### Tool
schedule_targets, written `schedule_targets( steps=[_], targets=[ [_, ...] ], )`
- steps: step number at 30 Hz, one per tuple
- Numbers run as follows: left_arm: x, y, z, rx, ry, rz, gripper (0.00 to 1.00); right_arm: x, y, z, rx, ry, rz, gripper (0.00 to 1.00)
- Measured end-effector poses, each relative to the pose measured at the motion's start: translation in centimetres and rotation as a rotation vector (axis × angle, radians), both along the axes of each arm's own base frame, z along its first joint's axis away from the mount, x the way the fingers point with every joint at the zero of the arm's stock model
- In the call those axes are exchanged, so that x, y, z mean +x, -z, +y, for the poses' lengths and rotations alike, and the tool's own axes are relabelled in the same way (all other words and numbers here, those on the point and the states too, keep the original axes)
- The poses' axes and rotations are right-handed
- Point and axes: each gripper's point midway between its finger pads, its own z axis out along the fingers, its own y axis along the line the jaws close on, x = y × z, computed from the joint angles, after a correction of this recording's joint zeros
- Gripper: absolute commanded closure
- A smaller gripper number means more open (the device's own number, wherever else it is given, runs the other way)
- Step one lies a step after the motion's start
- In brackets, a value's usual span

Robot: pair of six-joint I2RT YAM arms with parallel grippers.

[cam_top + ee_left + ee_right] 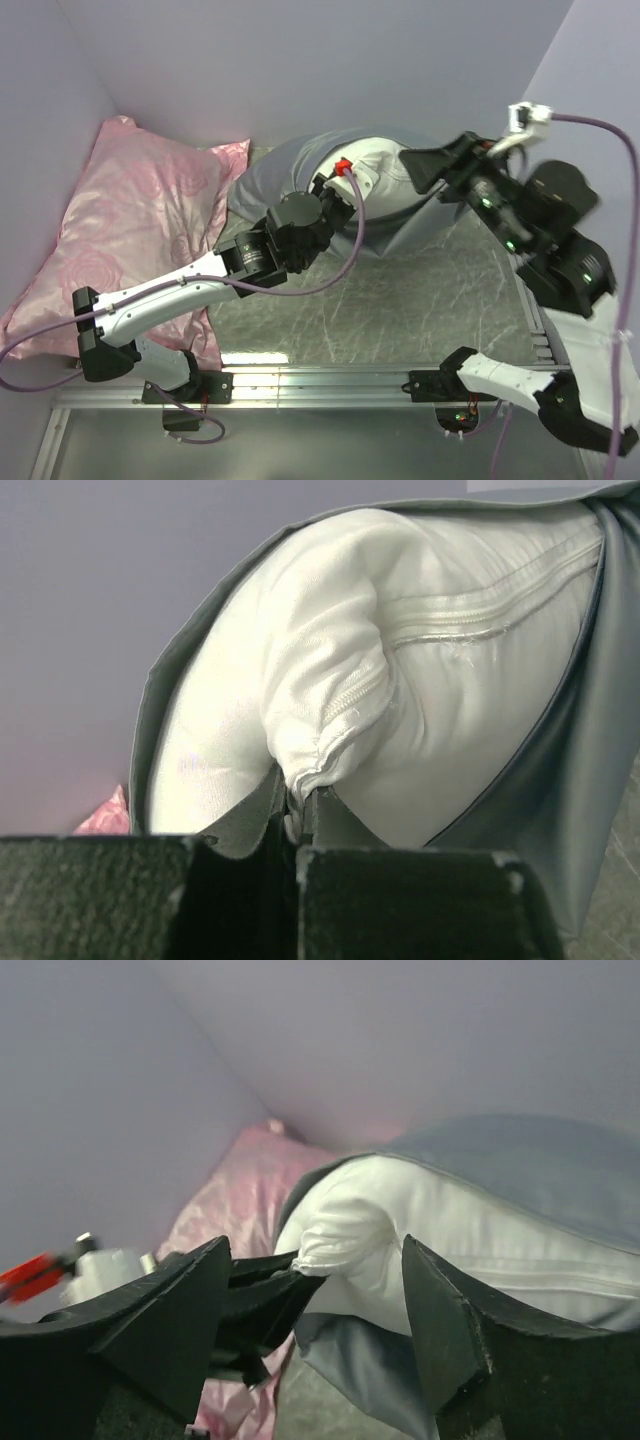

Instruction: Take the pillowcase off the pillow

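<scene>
Upper centre, the pillowcase [265, 185] is hiding most of the pillow [385, 160] — held upright, mouth facing up. Left fingers [400, 900] are pinching the pillow's zipped corner; right fingers [170, 1330] are gaping wide.

The pillowcase [265, 185] is plain matte grey, with no pattern. The pillow [400, 680] is plain white with a slight sheen, and its zip seam is also white. The second pillow [130, 220] is shiny pink with a tone-on-tone rose pattern. The table [430, 300] is grey with pale, marble-like veining. The walls [300, 60] are pale lilac. The left tool [300, 815] and right tool [320, 1290] are black. The arm shells [170, 300] are black and white, and the cables [625, 160] are purple.
</scene>
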Motion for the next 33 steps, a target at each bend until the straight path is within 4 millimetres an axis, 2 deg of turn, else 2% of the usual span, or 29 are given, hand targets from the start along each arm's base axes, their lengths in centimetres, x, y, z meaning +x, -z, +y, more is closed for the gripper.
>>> schedule_targets(
  steps=[4,6,9,14,19,23,28,31,33],
  targets=[
    [0.2,-0.2,0.7,-0.036,-0.017,0.05,1.0,-2.1,-2.1,-3.7,0.036,0.098,-0.092,0.2],
    [0.3,-0.6,1.0,-0.056,-0.024,0.069,1.0,-2.2,-1.9,-5.3,0.039,0.164,-0.1,0.19],
    [0.4,-1.4,1.7,-0.079,-0.039,0.092,1.0,-1.1,1.5,-7.0,-0.004,0.26,-0.049,0.17],
    [0.6,-2.0,2.6,-0.104,-0.061,0.11,1.0,1.6,9.0,-8.4,-0.118,0.358,0.101,0.16],
    [0.4,-2.0,2.9,-0.101,-0.069,0.131,1.0,3.3,13.4,-9.0,-0.15,0.366,0.184,0.16],
    [0.3,-2.6,3.5,-0.11,-0.08,0.138,1.0,3.8,12.5,-9.1,-0.12,0.349,0.151,0.16],
    [-0.1,-3.5,4.4,-0.125,-0.087,0.138,1.0,4.0,10.7,-10.4,-0.058,0.353,0.086,0.18],
    [-0.3,-4.0,5.1,-0.134,-0.088,0.136,1.0,4.5,10.3,-10.9,-0.013,0.342,0.072,0.24],
    [-0.5,-4.3,5.5,-0.14,-0.089,0.137,1.0,4.7,9.8,-10.9,0.015,0.324,0.055,0.38]
  ],
)
